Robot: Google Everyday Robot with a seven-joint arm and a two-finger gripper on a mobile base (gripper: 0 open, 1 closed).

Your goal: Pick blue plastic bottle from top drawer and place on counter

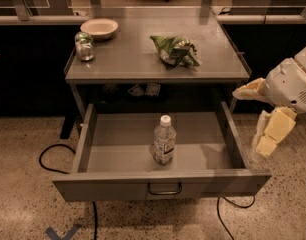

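The blue plastic bottle (164, 141) stands upright in the middle of the open top drawer (118, 154), white cap up, label band around its body. The drawer is pulled out fully, its dark loop handle (164, 189) at the front. The counter (138, 59) is the grey metal tabletop above it. My gripper (253, 118), with pale yellow fingers (273, 130), hangs at the right, outside the drawer's right wall and clear of the bottle. Its fingers are spread apart and hold nothing.
On the counter are a pale bowl (99, 28) at the back left, a short jar with a green end (84, 46) beside it, and a green crumpled bag (175, 50) right of centre. Black cables (48, 156) lie on the speckled floor.
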